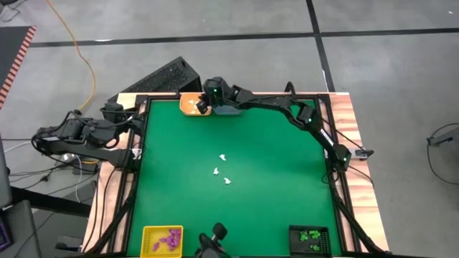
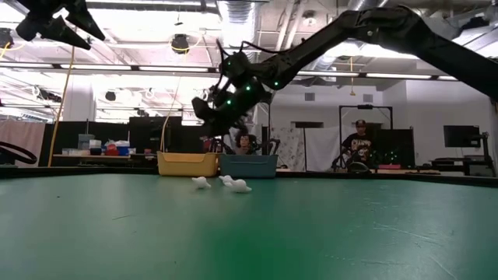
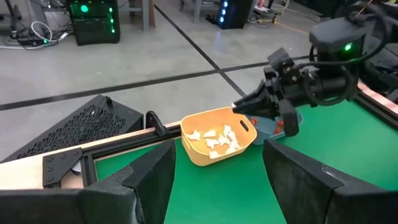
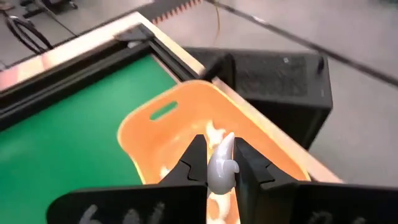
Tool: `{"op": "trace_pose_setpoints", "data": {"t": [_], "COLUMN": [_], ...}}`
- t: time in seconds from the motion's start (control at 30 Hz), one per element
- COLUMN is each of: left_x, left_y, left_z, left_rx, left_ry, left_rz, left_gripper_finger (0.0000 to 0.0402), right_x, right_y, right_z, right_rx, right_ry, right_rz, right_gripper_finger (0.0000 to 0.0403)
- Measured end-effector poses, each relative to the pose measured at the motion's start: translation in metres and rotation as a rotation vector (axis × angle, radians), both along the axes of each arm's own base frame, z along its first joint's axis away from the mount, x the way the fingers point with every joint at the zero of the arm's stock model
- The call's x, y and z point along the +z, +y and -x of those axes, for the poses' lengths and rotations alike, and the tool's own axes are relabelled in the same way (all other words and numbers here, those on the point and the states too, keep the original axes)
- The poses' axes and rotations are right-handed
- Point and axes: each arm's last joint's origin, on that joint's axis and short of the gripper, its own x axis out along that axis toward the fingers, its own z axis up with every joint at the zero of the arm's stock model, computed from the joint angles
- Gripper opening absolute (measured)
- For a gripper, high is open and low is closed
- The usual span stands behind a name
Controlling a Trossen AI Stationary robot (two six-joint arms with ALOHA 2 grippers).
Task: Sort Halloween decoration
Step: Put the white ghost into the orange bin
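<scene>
Bright even overhead light, ceiling glare in low view, blurred foreground fingers (image 4: pixel 193 163)

A white trinket (image 4: pixel 222 167) sits between the black fingers of the right pincer (image 4: pixel 214 163), directly over an orange tray (image 4: pixel 155 134). Beneath, the table (image 1: pixel 272 165) is plain green; three white trinkets (image 1: pixel 221 170) lie well apart from that pincer.

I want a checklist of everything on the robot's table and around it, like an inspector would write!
Surface: green table mat, wooden border.
Job's things: three tiny white plastic trinkets mid-mat; white ones in orange tray; purple in yellow tray; green in black tray; blue tray beside orange.
Clutter: nothing seen.
Grippers: right gripper over orange tray, shut on white ghost-shaped trinket; left gripper open, off table's edge.
Cables: orange cable on floor.
Surroundings: people behind table.
</scene>
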Motion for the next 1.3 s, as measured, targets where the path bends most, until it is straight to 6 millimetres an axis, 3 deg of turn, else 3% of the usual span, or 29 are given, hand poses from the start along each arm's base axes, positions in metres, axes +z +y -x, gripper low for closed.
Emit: {"op": "trace_pose_setpoints", "data": {"t": [0.37, 0.87, 0.97, 1.07, 1.23, 1.3], "left_x": [0.0, 0.0, 0.0, 0.0, 0.0, 0.0], "left_y": [0.0, 0.0, 0.0, 0.0, 0.0, 0.0], "left_z": [0.0, 0.0, 0.0, 0.0, 0.0, 0.0], "left_rx": [0.005, 0.005, 0.005, 0.003, -0.006, -0.006], "left_ry": [0.005, 0.004, 0.004, 0.007, 0.018, 0.018], "left_rz": [-0.004, -0.003, -0.003, -0.004, -0.008, -0.008], "left_gripper_finger": [0.0231, 0.0231, 0.0231, 0.0231, 0.0231, 0.0231], "right_x": [-0.012, -0.003, 0.018, 0.062, 0.152, 0.174], "right_y": [-0.002, -0.004, -0.002, 0.007, 0.038, 0.052], "right_z": [0.005, 0.004, 0.008, 0.023, 0.085, 0.115], "right_rx": [-0.031, 0.036, 0.145, 0.238, 0.317, 0.312], "right_ry": [0.07, 0.056, 0.043, 0.051, 0.175, 0.271], "right_rz": [-0.077, -0.103, -0.108, -0.05, 0.118, 0.137], "right_gripper_finger": [0.0049, 0.0148, 0.0156, 0.0154, 0.014, 0.0134]}}
